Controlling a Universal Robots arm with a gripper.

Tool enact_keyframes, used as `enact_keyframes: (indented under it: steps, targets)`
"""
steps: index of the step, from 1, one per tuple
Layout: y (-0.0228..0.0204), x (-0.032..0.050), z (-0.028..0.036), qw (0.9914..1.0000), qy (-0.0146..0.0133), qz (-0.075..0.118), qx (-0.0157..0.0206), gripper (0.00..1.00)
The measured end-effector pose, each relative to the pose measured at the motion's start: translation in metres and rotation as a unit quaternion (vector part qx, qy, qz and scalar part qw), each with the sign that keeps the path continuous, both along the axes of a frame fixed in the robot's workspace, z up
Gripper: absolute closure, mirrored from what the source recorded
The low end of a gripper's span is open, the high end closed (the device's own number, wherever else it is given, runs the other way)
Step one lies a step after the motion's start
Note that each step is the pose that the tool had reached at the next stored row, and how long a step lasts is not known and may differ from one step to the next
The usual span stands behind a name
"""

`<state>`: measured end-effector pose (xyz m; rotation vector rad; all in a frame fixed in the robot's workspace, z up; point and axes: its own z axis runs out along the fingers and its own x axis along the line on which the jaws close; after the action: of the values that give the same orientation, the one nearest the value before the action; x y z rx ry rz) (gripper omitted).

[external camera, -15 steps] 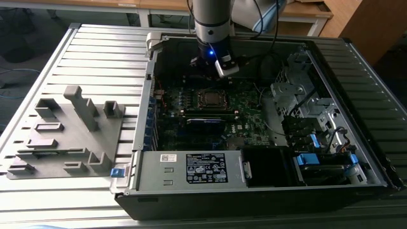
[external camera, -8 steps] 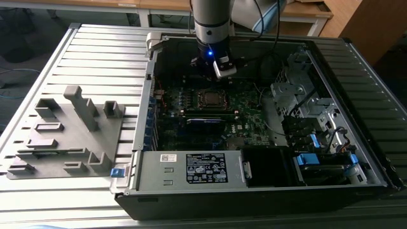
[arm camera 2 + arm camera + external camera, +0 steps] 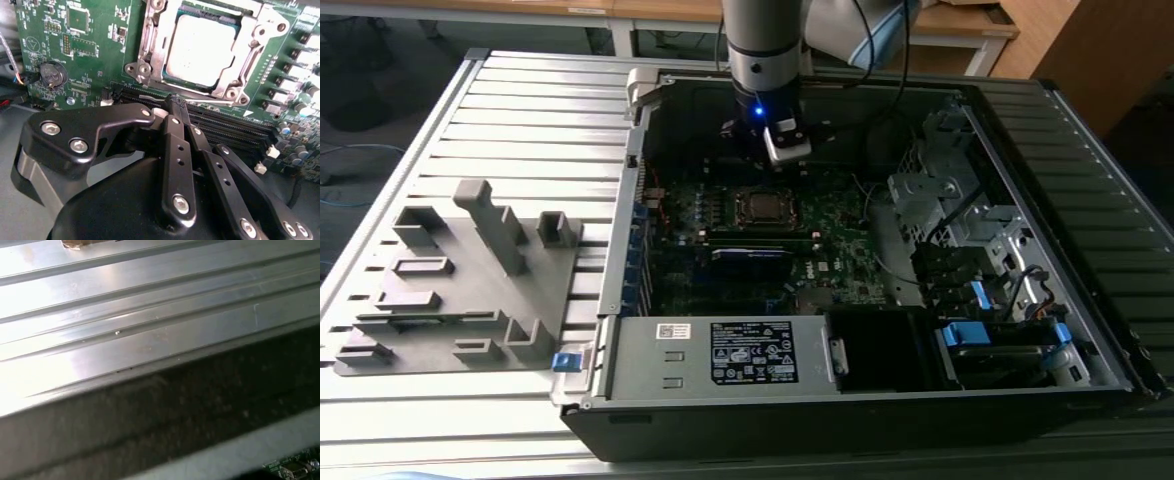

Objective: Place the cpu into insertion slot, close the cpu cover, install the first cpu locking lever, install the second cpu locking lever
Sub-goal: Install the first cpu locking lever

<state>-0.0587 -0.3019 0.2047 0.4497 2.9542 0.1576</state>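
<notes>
In the second wrist view the cpu point(image 3: 200, 50) shows its silver-grey top, seated in the insertion slot point(image 3: 171, 76), whose dark edge peeks out around it. The cpu cover point(image 3: 152, 40), a silver frame, lies flat around the chip's edges. My gripper point(image 3: 176, 103) hangs just beside the socket, over the black memory slots, with its black fingers point(image 3: 176, 150) pressed together and nothing between them. In the exterior view the gripper point(image 3: 781, 150) hovers inside the open computer case, a little behind the socket point(image 3: 761, 207) on the green motherboard point(image 3: 841, 235).
A grey fixture block point(image 3: 454, 290) lies on the ribbed table at the exterior view's left. The power supply point(image 3: 734, 355) fills the case's front and a drive cage point(image 3: 961, 220) stands at the right. A coin battery point(image 3: 52, 75) sits near the socket.
</notes>
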Motion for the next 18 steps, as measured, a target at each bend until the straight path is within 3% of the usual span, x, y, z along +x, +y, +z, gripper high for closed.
enact_keyframes:
  steps: [3,18]
  targets:
    - [0.0029,0.0,-0.0003,1.0,0.0,-0.003,0.0001,0.89]
    - [0.0022,0.0002,-0.0024,0.99995,-0.0003,-0.008,-0.0055,0.89]
